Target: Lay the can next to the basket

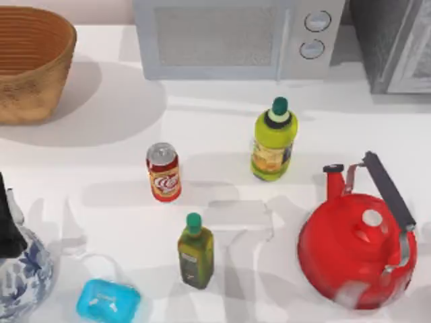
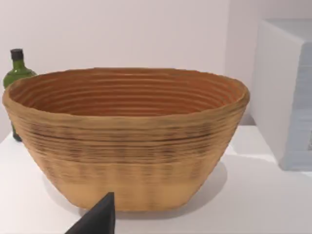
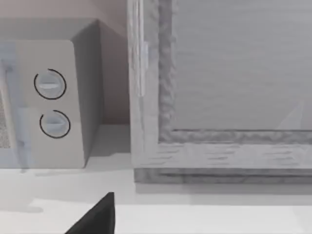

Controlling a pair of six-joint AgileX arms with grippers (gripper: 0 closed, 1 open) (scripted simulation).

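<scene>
Not picked up yet: can (image 1: 163,172) upright mid-worktop, far from basket (image 1: 30,64); needs grabbing first; claw state unclear.

Little of the AgileX arms themselves can be seen. In the left wrist view a matt black, wedge-shaped finger (image 2: 97,219) of the left claw rises to a sharp tip in front of the basket (image 2: 126,141), plain-faced, with no screws, cables or markings to be made out. In the right wrist view a like black finger (image 3: 97,217) of the right claw, the same pointed shape and dull finish, stands before the microwave (image 3: 53,97).
</scene>
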